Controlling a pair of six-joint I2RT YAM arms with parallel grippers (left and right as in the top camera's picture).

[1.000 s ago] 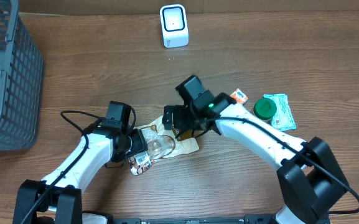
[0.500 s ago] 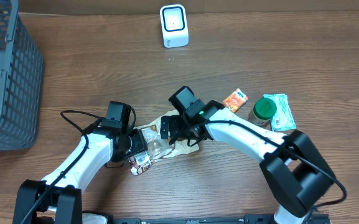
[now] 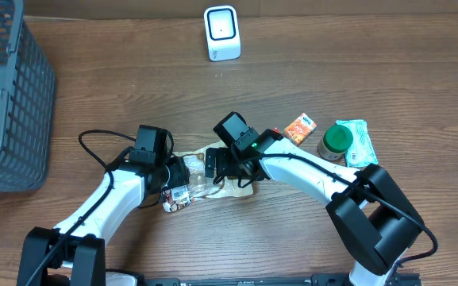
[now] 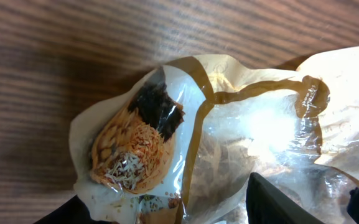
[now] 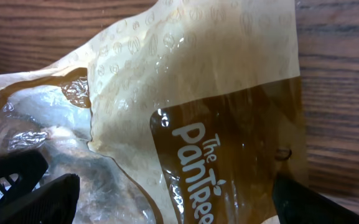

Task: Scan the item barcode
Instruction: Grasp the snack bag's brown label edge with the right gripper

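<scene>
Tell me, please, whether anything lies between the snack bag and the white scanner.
Nothing visible does: only bare wooden table lies between the snack bag and the white scanner. The orange packet and green-lidded jar sit off to the right.

One each: bag (image 3: 233, 189), scanner (image 3: 221, 33), basket (image 3: 6, 111), jar (image 3: 336, 140)

Left arm (image 3: 109, 199) and right arm (image 3: 308, 171) reach inward, wrists pitched down. Left end effector (image 3: 178, 179): jaws partly closed. Right end effector (image 3: 219, 168): jaws fully spread.
</scene>
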